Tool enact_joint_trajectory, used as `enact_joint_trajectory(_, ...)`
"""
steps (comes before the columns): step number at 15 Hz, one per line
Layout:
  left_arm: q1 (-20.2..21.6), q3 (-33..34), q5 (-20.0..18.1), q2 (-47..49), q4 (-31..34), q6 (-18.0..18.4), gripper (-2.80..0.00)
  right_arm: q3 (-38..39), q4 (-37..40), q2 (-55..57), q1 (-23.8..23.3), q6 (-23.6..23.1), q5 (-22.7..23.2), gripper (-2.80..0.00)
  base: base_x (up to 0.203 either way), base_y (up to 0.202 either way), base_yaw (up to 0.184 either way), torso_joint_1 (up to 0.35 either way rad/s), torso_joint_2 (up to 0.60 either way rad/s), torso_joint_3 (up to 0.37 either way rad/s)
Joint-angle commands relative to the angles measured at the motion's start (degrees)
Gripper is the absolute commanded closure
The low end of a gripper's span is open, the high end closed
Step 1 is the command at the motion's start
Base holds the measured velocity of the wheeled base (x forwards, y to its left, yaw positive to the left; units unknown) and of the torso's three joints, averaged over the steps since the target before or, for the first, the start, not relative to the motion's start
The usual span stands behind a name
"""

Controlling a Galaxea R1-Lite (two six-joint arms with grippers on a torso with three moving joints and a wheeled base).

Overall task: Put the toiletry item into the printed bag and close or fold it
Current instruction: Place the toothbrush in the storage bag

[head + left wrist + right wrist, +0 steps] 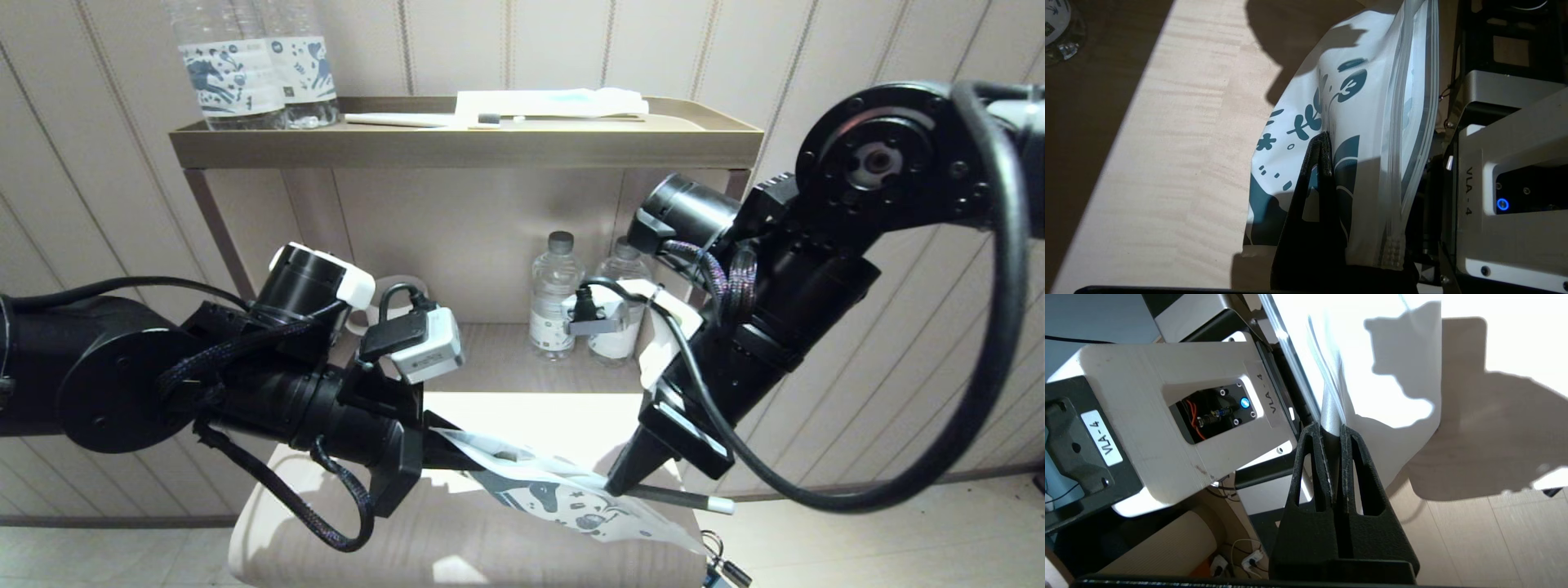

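Biggest first: the shelf unit (465,147) fills the upper centre of the head view, with water bottles (253,73) at its upper left and two more bottles (555,298) on the lower level at centre. Below that, the pale wooden bench (457,539) runs across the bottom centre, partly sunlit.

Your left gripper (437,453) comes in from the lower left of the head view. Its fingers (1321,163) are pinched tight on the printed bag (563,494), gripping through the printed panel; the zip strip edge shows beside them in the left wrist view. The bag hangs low centre of the frame, sloping down toward the lower right just above the bench.

Your right gripper (619,483) comes down from the upper right and is clamped on the toiletry item (682,498). In the right wrist view its fingers (1347,457) squeeze the pale handle (1329,412), whose far end disappears into the bag's folds. In the head view a white tip sticks out at lower right. Whether the bristle head has entered the mouth, you cannot tell.

Handling, as a judgement: the bag is thin, floppy and slick, so hold it near the zip edge to keep the mouth stable. The toothbrush is light, stiff and slim, so grip mid-handle.
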Motion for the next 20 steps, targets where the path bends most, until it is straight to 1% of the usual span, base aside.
enact_joint_trajectory(1,0.0,-0.1,-1.3,0.0,0.0,-0.7,0.0,-0.1,-0.5,0.9,0.7,-0.1,0.3,0.0,0.0,0.0,0.0,0.0,0.0,0.0)
enact_joint_trajectory(4,1.3,0.4,-4.4,0.2,0.0,-0.9,0.0,-0.1,-0.8,0.7,1.4,0.0,0.9,0.0,0.0,0.0,0.0,0.0,0.0,0.0)
enact_joint_trajectory(5,1.5,0.4,-4.7,0.2,-0.1,-0.9,0.0,-0.1,-0.8,0.5,1.4,0.0,0.9,0.0,0.0,0.0,0.0,0.0,0.0,0.0)
enact_joint_trajectory(8,2.8,0.6,-4.9,0.0,-0.4,-0.9,0.0,-0.2,-1.0,-0.5,0.8,0.0,0.8,0.0,0.0,0.0,0.0,0.0,0.0,0.0)
enact_joint_trajectory(12,2.9,0.5,-4.7,0.9,-0.5,-0.8,0.0,-0.2,-1.3,-1.9,0.6,0.7,0.2,0.0,0.0,0.0,0.0,0.0,0.0,0.0)
enact_joint_trajectory(14,2.8,0.5,-4.7,0.8,-0.7,-0.9,0.0,-0.2,-1.3,-2.5,0.8,0.8,-2.0,0.0,0.0,0.0,0.0,0.0,0.0,0.0)
enact_joint_trajectory(20,2.8,0.6,-4.8,0.3,-0.7,-0.9,0.0,0.5,-2.1,-4.1,2.2,1.1,-5.6,0.0,0.0,0.0,0.0,0.0,0.0,0.0)
